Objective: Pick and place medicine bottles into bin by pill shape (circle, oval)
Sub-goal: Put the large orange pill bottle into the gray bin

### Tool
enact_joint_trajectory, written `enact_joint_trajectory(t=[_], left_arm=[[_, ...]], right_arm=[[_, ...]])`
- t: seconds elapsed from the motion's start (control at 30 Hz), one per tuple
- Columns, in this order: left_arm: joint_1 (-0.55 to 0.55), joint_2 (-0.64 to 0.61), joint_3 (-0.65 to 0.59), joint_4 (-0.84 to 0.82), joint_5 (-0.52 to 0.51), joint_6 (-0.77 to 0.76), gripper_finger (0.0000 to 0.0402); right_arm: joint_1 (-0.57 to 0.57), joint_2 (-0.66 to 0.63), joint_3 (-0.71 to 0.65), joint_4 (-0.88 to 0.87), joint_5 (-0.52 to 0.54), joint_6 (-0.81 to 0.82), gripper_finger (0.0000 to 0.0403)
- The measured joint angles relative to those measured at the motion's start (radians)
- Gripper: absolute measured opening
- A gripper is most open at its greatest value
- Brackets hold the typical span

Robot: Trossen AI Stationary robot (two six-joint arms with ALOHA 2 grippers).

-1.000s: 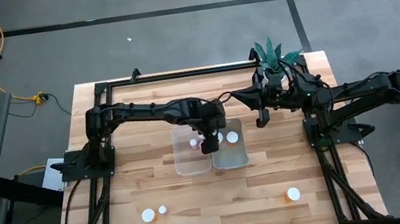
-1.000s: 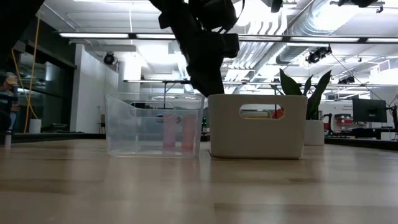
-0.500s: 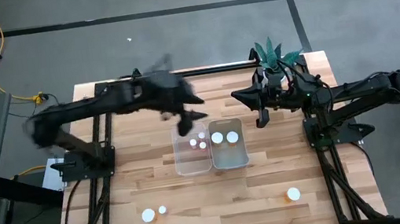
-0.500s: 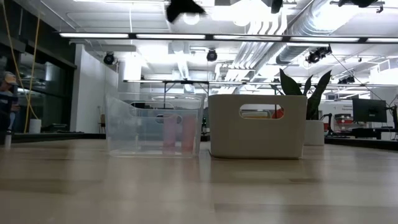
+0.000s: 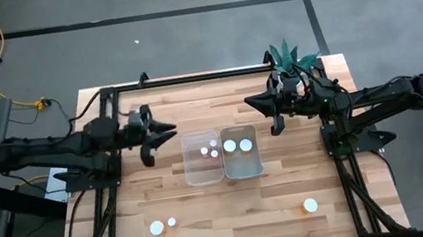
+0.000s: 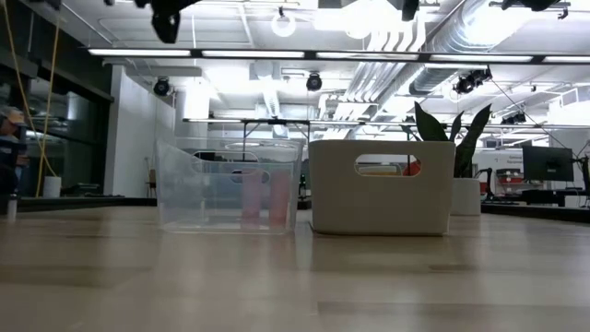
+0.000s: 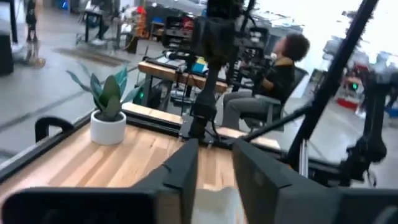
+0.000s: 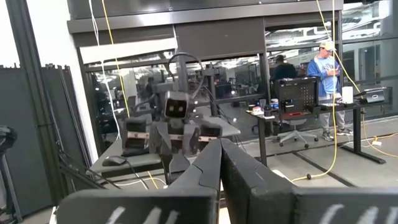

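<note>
While left claw [image 5: 149, 136] hovers empty, bottles [image 5: 209, 150] beside it, in clear bin [image 5: 201, 158]

Wooden table [image 5: 132, 206] carries two bins [image 5: 201, 158], loose bottles [image 5: 156, 227].

Pill shapes cannot be read: the medicine bottles [image 5: 213, 148] are seen from above only as white dots, and in the low view as pink smears behind the clear bin [image 6: 228, 184] wall. Contents of the white bin [image 6: 382, 186] are hidden by its side. The left gripper [image 6: 166, 20] is cropped at the frame top.
</note>
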Motion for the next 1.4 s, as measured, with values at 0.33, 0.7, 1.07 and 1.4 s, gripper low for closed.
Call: enact_joint_trajectory(t=[0.33,0.7,1.07,1.4], left_arm=[[-0.008,-0.107,-0.054,-0.015,0.014,0.087,0.0004],[-0.008,-0.137,-0.054,-0.020,0.022,0.089,0.0000],[-0.008,-0.137,-0.054,-0.034,0.022,0.087,0.0000],[-0.008,-0.136,-0.054,-0.057,0.006,0.081,0.0000]], right_arm=[[0.000,0.000,0.000,-0.004,0.000,0.000,0.0000],[0.000,0.000,0.000,-0.090,0.000,0.179,0.0035],[0.035,0.087,0.312,-0.786,-0.001,0.192,0.0273],[0.119,0.178,0.522,-1.394,-0.177,0.389,0.0334]])
